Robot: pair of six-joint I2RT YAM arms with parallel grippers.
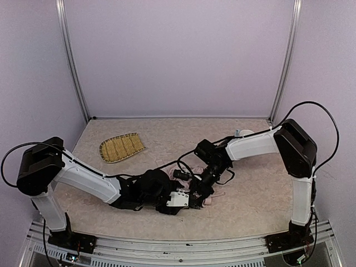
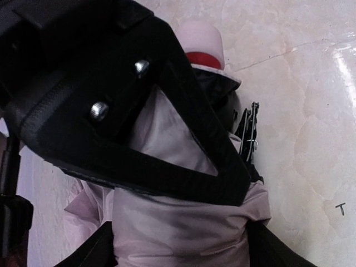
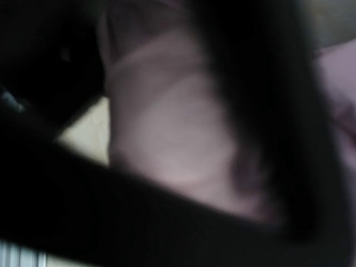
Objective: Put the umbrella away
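Observation:
The umbrella [image 1: 210, 201] lies folded on the table near the front centre, mostly hidden under both grippers. In the left wrist view its pale pink fabric [image 2: 178, 222] is bunched, with the pale handle [image 2: 200, 39] and a red ring at the far end and black ribs [image 2: 250, 130] beside it. My left gripper [image 2: 183, 245] has a black finger on each side of the fabric bundle and is part open. My right gripper [image 1: 201, 186] sits right on top of the umbrella, and its black frame crosses the left wrist view. The right wrist view is blurred, showing pink fabric [image 3: 167, 128] very close.
A woven bamboo tray [image 1: 121, 147] lies at the back left of the table. A small white object [image 1: 240, 133] sits behind the right arm near the back right corner. Black cables trail between the two wrists.

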